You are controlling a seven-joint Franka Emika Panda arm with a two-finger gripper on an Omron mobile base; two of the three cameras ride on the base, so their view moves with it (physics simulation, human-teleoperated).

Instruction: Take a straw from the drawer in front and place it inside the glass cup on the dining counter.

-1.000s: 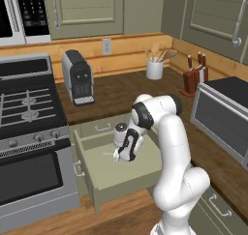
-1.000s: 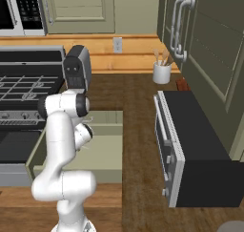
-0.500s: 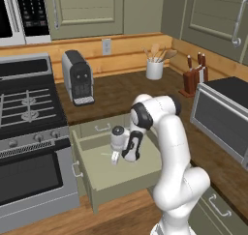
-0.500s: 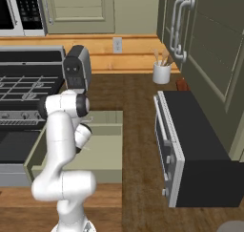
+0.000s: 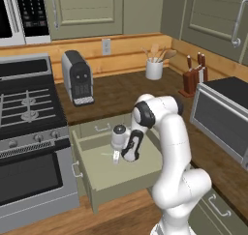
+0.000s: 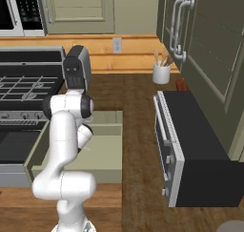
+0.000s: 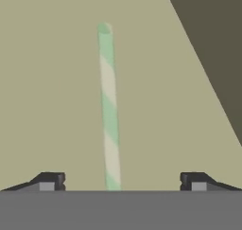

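The drawer stands pulled open below the worktop, its pale green floor bare around my hand; it also shows in the right base view as the drawer. The straw, striped pale green and whitish, lies flat on that floor and runs straight away from me. In the left base view the straw is a thin pale line by my fingers. My gripper hangs low inside the drawer, pointing down. Seen from the hand, the gripper is open, one fingertip on each side of the straw's near end. The glass cup and the dining counter are out of view.
A stove borders the drawer on the left. On the wooden worktop behind stand a coffee machine, a utensil crock and a knife block. A dark oven box sits to the right. A darker drawer wall rises near the straw.
My hand has sunk a little deeper into the drawer and slightly to the right, closer to the straw. The jaws stay wide apart.
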